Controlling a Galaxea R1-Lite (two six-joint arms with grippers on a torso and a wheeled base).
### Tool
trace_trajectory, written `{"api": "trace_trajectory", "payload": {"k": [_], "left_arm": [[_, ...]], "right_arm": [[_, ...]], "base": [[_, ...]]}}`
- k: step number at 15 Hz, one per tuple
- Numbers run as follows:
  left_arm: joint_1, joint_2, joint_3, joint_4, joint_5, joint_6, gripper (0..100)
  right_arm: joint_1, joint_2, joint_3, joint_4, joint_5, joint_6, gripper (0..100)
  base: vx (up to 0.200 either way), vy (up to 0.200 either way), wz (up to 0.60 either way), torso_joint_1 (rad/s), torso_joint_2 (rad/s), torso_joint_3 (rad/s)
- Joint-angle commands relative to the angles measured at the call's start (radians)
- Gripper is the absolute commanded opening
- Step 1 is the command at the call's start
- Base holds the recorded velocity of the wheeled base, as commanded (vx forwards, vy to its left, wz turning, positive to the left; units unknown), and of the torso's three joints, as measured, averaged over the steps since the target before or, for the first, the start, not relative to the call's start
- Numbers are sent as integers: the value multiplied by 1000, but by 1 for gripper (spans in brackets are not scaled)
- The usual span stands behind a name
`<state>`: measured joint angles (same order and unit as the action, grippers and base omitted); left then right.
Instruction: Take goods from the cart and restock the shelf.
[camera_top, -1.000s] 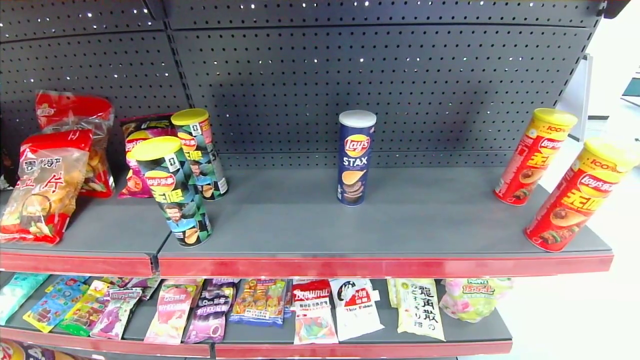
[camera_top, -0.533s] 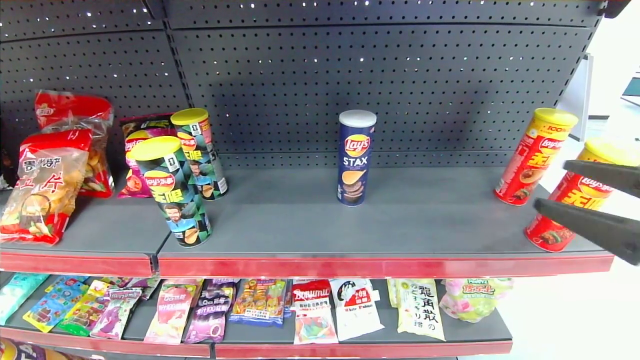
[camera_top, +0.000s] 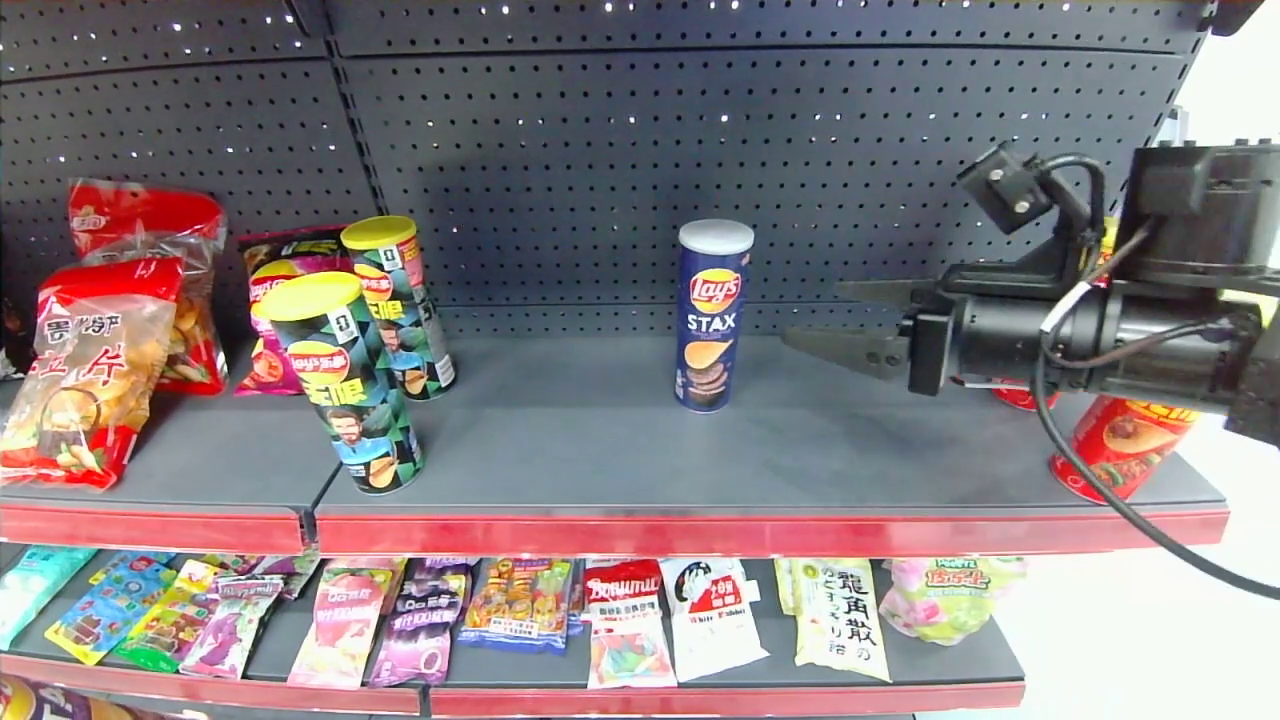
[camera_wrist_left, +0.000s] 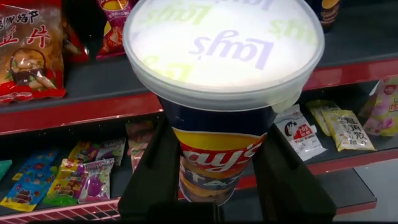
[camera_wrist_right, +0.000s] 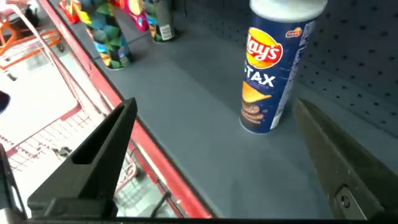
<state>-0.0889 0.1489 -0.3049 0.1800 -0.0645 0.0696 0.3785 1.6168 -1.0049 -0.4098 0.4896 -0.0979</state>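
Right, nearest to me the left gripper (camera_wrist_left: 221, 186) is clamping a blue chip can (camera_wrist_left: 217, 149) by both flanks. Pale lettering is showing on its white lid and a yellow banner is crossing its label.

In the head view the right gripper (camera_top: 815, 315) is hanging at 3 o'clock, fingers spread apart and holding nothing, tips pointing toward a second blue can (camera_top: 712, 315) standing upright at centre on the grey shelf (camera_top: 800, 450).

Green cans (camera_top: 345, 380) with yellow lids are standing at 9 o'clock. Red cans (camera_top: 1125, 445) are sitting at 4 o'clock, partly behind the arm.

The right wrist view is giving me orange cart (camera_wrist_right: 37, 118) wire beneath the shelf's red edge.

Farthest off, the perforated back panel (camera_top: 700, 150) is closing the scene.
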Motion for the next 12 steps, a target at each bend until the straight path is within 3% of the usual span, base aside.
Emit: {"api": "trace_trajectory", "payload": {"k": [1,12], "left_arm": [[0,4,3,-1,0,-1,0],[-2,24,4,-1,-5,-1,0]], "right_arm": [[-24,146,-80,0,32,-3,100],[-73,417,-354,0,199,-49,100]], "base": [[0,0,0,0,0,0],[0,0,0,0,0,0]]}}
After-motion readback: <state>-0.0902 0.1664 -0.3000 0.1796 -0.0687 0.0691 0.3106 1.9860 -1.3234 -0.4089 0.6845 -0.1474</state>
